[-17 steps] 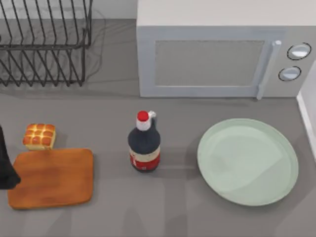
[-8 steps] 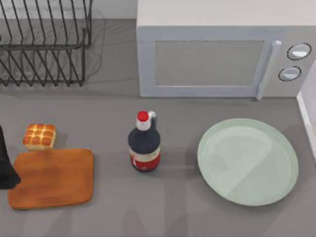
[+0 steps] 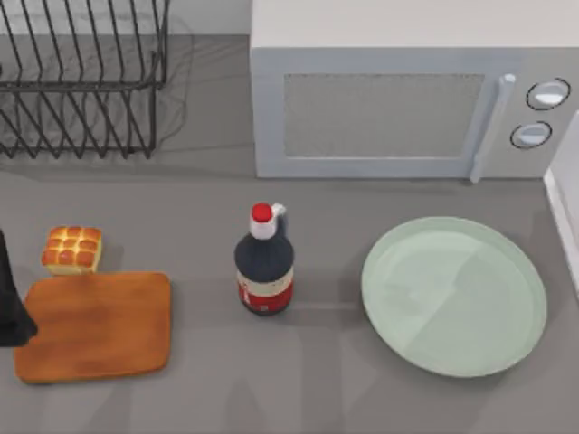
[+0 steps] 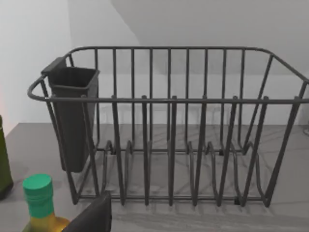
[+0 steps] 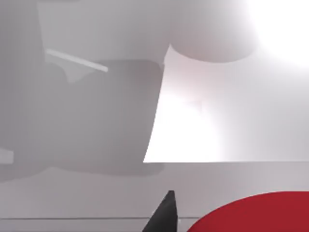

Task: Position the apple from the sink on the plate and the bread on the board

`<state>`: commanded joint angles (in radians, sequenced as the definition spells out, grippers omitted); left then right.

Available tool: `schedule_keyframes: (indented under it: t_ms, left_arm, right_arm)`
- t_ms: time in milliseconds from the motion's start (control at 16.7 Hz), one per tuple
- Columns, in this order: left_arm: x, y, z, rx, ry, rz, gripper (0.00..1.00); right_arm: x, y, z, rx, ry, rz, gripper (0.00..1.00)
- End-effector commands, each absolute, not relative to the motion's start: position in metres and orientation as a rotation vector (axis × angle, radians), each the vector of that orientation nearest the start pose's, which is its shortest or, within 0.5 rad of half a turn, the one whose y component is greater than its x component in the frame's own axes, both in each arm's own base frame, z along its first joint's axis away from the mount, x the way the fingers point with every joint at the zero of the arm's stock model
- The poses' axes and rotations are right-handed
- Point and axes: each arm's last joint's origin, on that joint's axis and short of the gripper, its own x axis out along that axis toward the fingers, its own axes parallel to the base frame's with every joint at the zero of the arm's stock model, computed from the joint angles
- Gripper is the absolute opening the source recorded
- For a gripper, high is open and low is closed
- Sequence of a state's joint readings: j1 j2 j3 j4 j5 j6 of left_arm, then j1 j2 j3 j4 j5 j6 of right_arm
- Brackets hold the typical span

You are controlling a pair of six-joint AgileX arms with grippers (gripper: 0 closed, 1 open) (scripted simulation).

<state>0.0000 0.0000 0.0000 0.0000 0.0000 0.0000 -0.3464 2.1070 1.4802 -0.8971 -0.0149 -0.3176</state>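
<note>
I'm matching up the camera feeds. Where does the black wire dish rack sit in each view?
Top view: the dish rack stands at the back left corner of the table, left of the microwave.
Left wrist view: the dish rack spans the middle, seen from the side, with a dark cutlery cup hung at one end.
Shared landmark: the grey table under the rack.
</note>
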Motion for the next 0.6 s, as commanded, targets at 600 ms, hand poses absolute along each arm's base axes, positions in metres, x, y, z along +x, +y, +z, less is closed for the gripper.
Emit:
schedule_keyframes:
  t_ms: [600]
  left_arm:
    - [0.106, -0.001, 0.160, 0.000, 0.000, 0.000, 1.00]
  right_arm:
    - [0.363, -0.040, 0.171, 0.025, 1.616, -0.006, 0.00]
